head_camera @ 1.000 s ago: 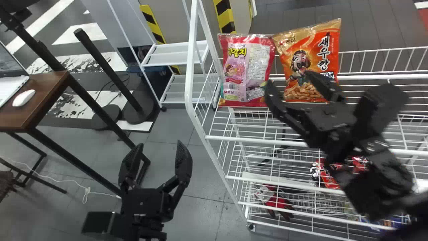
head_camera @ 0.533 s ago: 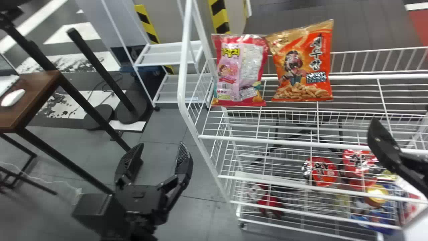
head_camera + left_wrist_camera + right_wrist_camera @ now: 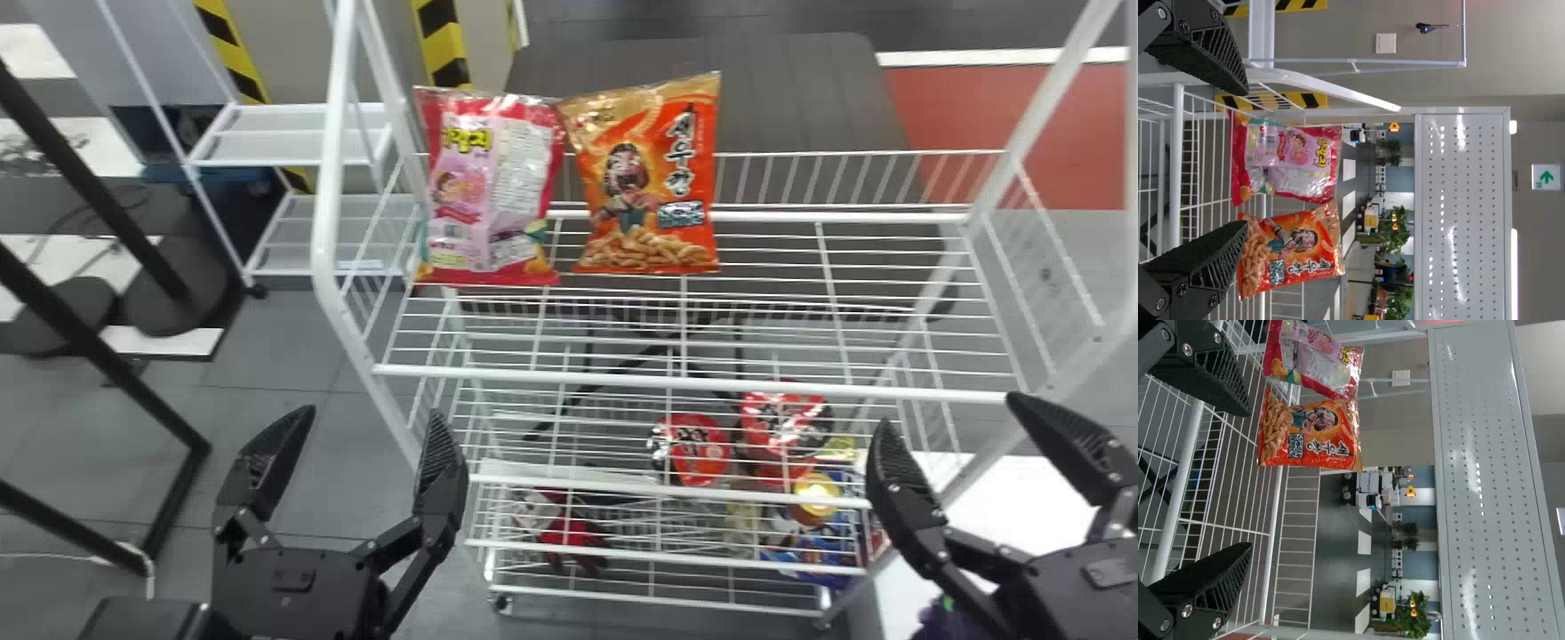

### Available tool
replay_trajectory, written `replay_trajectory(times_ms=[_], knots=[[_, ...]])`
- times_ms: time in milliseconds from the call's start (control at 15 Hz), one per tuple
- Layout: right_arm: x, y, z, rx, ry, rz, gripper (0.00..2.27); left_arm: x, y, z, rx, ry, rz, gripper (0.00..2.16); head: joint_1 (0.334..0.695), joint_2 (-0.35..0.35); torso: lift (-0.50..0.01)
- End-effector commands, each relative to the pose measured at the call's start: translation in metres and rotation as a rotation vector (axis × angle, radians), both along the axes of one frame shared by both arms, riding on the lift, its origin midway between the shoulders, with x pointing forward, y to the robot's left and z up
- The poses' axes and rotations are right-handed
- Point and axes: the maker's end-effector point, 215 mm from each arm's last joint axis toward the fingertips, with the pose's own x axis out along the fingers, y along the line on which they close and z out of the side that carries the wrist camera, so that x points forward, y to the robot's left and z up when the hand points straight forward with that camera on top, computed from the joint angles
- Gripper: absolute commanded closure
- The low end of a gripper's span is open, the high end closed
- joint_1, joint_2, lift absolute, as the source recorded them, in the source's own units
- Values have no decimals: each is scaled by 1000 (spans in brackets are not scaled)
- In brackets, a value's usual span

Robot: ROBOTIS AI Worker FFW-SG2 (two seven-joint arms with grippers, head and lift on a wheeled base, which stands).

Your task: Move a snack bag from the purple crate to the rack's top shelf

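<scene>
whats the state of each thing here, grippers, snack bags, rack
left gripper, open, empty
right gripper, open, empty
pink bag, closed, upright on top shelf
orange bag, closed, upright beside it, slightly tilted
rack, standing, top shelf partly filled

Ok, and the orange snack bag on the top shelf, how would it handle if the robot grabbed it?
The orange bag would probably give under a squeeze, as its film is thin and wrinkled. Its shiny surface might slip a little. It stands upright on wire, so a push could well tip it.
</scene>
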Motion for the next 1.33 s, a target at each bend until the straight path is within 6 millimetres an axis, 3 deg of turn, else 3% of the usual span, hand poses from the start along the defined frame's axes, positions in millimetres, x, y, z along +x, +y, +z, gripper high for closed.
replay_trajectory(times_ms=[0,267,533,733,1067,1267], knots=[[-9,-13,-17,19,26,-21,127,-4,3,-12,-10,-21,13,124,695,33,0],[-14,-14,-19,52,26,-26,130,-2,4,-30,-7,10,18,113,695,8,0],[-12,-17,-15,65,22,-46,130,2,3,-32,-4,46,32,103,695,10,0],[-11,-15,-11,71,17,-55,134,2,5,-44,15,116,36,100,695,2,0],[-10,-7,-2,81,1,-43,144,5,5,-22,-1,54,40,103,695,22,0],[-10,-8,-3,81,4,-44,154,5,5,-21,-3,51,41,103,695,27,0]])
